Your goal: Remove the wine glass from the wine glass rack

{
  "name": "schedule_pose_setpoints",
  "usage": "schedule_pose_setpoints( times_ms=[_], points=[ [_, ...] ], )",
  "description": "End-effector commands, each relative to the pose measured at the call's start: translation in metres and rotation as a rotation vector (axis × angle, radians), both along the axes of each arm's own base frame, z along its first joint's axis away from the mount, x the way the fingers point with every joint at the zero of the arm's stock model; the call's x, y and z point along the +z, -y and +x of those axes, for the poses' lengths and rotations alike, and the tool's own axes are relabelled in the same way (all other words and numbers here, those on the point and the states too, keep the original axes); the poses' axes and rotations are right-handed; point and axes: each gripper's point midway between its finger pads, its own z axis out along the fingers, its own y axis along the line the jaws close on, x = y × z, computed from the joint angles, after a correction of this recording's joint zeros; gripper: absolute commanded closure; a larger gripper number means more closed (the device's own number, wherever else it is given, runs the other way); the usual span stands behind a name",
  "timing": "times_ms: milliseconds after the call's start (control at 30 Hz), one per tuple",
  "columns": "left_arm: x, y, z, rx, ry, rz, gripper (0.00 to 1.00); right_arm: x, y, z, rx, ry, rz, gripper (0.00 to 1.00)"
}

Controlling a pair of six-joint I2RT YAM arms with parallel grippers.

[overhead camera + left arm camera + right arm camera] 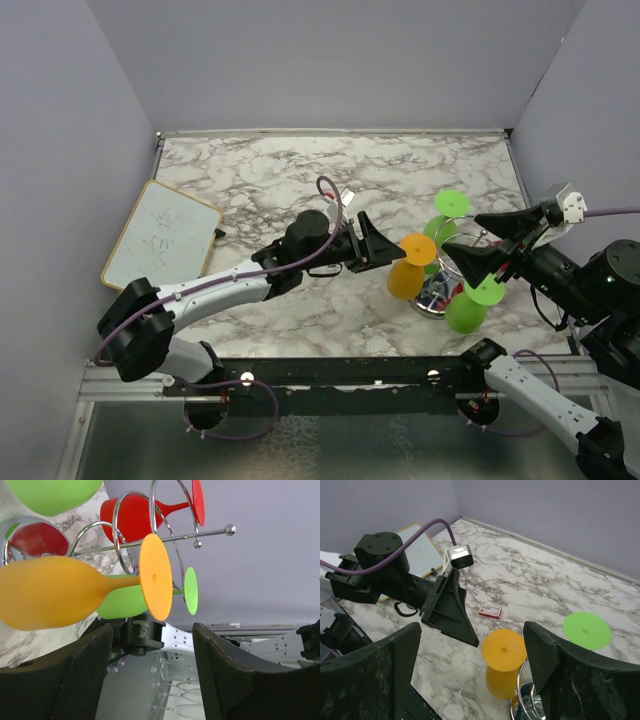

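A whiteboard (pixel 160 235) lies at the left edge of the marble table (pixel 260 170). Right of it, the left gripper (pixel 378 243) is held level just beside the orange wine glass (pixel 406 278). Its fingers (pixel 60 680) are parted and grip nothing. In the left wrist view the glass's foot disc is seen just above the gap between them, and the stem is not yet enclosed. The orange glass is hung bowl-down from the wine glass rack (pixel 436 298), which is stood toward the near right part of the table. It is judged to be the glass to be taken, being on the rack's left side, nearest that gripper. Green glasses (pixel 466 310) are hung on other arms, and a red glass (pixel 135 520) is seen behind. At the right, the right gripper (pixel 460 233) is held over the rack with its fingers wide apart and nothing between them. The grasp is best made on the stem just under the foot, with the pads squared to it. The glass should then be slid out along its wire arm rather than pulled, and the rack could be steadied so that neighbouring glasses are not shaken.
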Motion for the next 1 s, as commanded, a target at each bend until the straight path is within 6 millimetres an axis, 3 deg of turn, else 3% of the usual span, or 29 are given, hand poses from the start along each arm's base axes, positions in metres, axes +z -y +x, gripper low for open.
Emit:
schedule_pose_setpoints(
  times_ms=[0,233,600,967],
  points=[
    [0.011,0.018,0.008,0.042,-0.023,-0.041,0.37,0.016,0.01,-0.003,-0.049,0.043,0.053,0.16],
    [0.01,0.026,0.015,0.078,-0.013,-0.033,0.53,0.021,0.021,-0.008,-0.081,0.082,0.073,0.16],
    [0.005,0.038,0.017,0.07,-0.023,-0.029,0.67,0.022,0.031,-0.01,-0.123,0.112,0.079,0.16],
    [0.014,0.034,0.015,0.075,-0.016,-0.051,0.85,0.02,0.039,-0.014,-0.148,0.129,0.08,0.16]
  ],
)
